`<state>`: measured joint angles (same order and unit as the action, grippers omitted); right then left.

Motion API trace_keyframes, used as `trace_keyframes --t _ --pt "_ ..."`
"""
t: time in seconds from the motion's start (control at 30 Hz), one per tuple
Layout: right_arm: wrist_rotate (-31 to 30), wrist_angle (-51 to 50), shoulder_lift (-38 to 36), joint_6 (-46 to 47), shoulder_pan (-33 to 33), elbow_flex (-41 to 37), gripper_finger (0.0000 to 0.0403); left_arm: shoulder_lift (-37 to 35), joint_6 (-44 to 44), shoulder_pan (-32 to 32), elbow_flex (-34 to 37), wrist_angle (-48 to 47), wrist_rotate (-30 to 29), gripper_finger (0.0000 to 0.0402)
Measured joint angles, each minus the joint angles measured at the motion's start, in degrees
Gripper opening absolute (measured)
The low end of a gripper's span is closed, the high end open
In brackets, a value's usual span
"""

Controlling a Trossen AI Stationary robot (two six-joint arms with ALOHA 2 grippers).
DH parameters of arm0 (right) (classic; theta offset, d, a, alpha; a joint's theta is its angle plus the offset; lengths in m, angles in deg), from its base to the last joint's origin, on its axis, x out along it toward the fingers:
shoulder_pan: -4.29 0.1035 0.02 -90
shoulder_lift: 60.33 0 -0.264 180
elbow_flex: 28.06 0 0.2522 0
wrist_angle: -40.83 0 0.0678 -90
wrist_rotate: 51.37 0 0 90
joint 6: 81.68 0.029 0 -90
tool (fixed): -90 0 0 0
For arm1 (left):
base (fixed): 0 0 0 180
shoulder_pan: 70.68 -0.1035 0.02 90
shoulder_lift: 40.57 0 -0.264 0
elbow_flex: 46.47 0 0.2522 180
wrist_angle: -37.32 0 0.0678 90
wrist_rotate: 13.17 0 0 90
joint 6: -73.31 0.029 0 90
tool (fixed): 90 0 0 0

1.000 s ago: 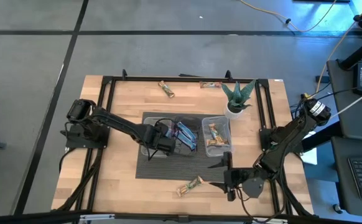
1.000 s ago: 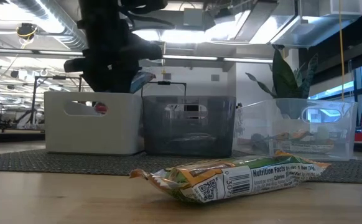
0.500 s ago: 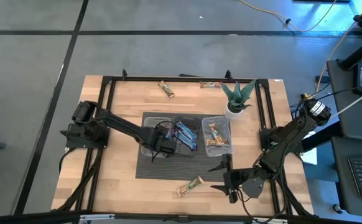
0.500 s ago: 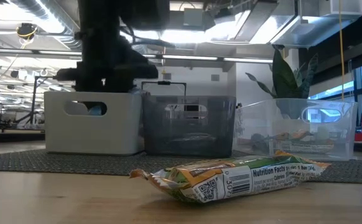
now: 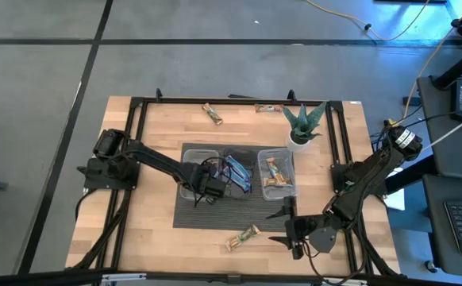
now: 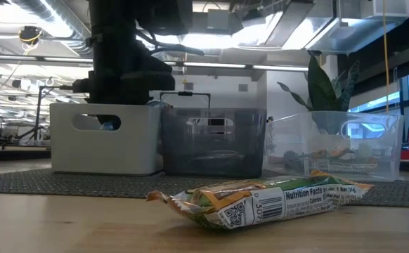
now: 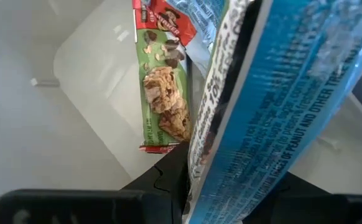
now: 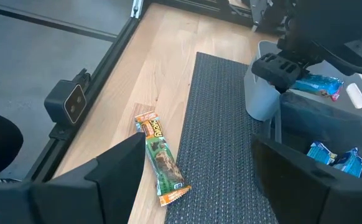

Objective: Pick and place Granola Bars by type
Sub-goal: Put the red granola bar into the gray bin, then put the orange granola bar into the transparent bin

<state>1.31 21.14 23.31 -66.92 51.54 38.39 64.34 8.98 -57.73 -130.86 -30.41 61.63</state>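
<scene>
My left gripper [image 5: 209, 184] reaches down into the white left bin [image 5: 190, 176] and is shut on a shiny blue granola bar [image 7: 280, 93]. A green bar with red print [image 7: 162, 99] lies flat on that bin's floor beneath it. The middle bin [image 5: 251, 163] holds blue bars [image 5: 237, 171], and the clear right bin [image 5: 288, 159] holds tan ones [image 5: 275, 175]. A green and tan bar [image 5: 243, 237] lies flat on the wood near the near edge. My right gripper [image 5: 290, 226] hangs open just to its right. Two more bars [image 5: 211, 114] [image 5: 269, 108] lie by the far edge. My left gripper pinches the blue bar between its two fingers near one end [image 7: 224, 162], coming from above and pointing down. The rest of the bar [image 8: 318, 84] sticks out sideways from the fingers inside the white bin. Whether it touches the bin's floor, I cannot tell.
The three bins stand in a row on a dark woven mat [image 5: 215, 214]. A spiky green plant in a white pot [image 5: 302, 125] stands behind the right bin. A black frame [image 5: 136, 119] rims the table. Bare wood lies left of the mat and along the near edge.
My left gripper has gone down from above the white bin's rim into the bin, carrying the blue bar with it. The bar now shows through the bin's handle slot in the low view.
</scene>
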Motion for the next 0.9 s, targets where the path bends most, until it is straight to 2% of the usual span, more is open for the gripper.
trace_keyframes --t 0.3,0.5,0.77,0.83,0.9 --pt "0.0 0.03 0.0 -0.3 0.0 0.0 0.0293 0.0 -0.32 0.04 0.0 0.23 -2.88 0.0133" --pt "-0.04 0.08 0.0 -0.84 -0.08 0.0 0.0293 -0.22 0.0 -0.09 0.0 0.17 -1.93 0.0152" --pt "-0.33 4.02 1.51 -7.55 -2.36 0.0 0.0293 -4.68 1.42 1.51 -0.04 0.14 -10.96 0.0149" --pt "1.27 4.02 1.97 -7.5 -3.26 0.0 0.0293 -5.77 4.1 1.9 -0.04 0.16 -10.95 0.0149" --pt "6.57 4.24 2.61 -7.6 -4.5 0.0 0.0293 -6.94 7.13 2.27 -0.04 0.08 -10.55 0.015"
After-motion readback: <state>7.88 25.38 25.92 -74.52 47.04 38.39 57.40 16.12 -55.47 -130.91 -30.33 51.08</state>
